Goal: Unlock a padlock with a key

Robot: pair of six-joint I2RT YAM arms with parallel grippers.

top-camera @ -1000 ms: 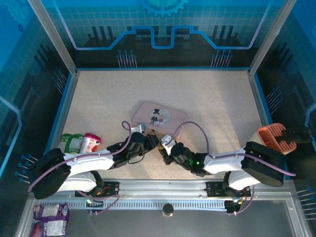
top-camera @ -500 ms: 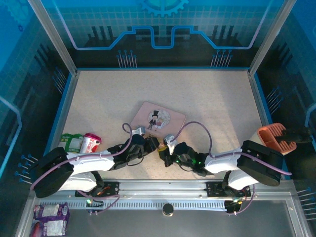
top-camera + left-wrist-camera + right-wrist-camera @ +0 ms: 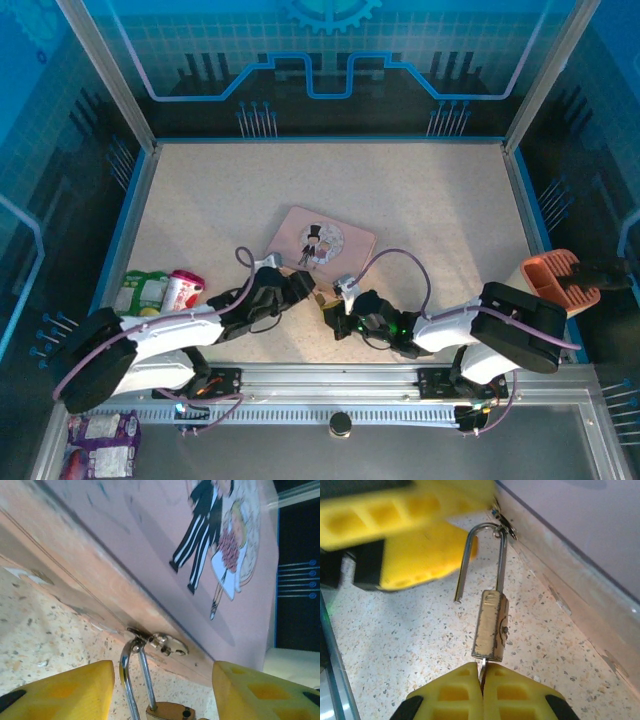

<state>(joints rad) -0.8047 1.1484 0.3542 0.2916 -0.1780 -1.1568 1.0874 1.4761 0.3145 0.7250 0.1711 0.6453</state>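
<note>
Padlock (image 3: 491,625) hangs above the counter (image 3: 395,645), shackle open, hooked in the pink tin's (image 3: 150,540) hasp. The right gripper (image 3: 482,679) is clamped on the key (image 3: 483,664), and the left gripper (image 3: 162,687) is spread wide astride the shackle.

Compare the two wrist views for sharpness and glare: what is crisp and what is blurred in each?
Right wrist view: the padlock is crisp, its shackle glinting; the left gripper's fingers at the top are smeared. Left wrist view: the cartoon on the pink tin is sharp; the yellow fingers at the bottom edge look soft.
</note>
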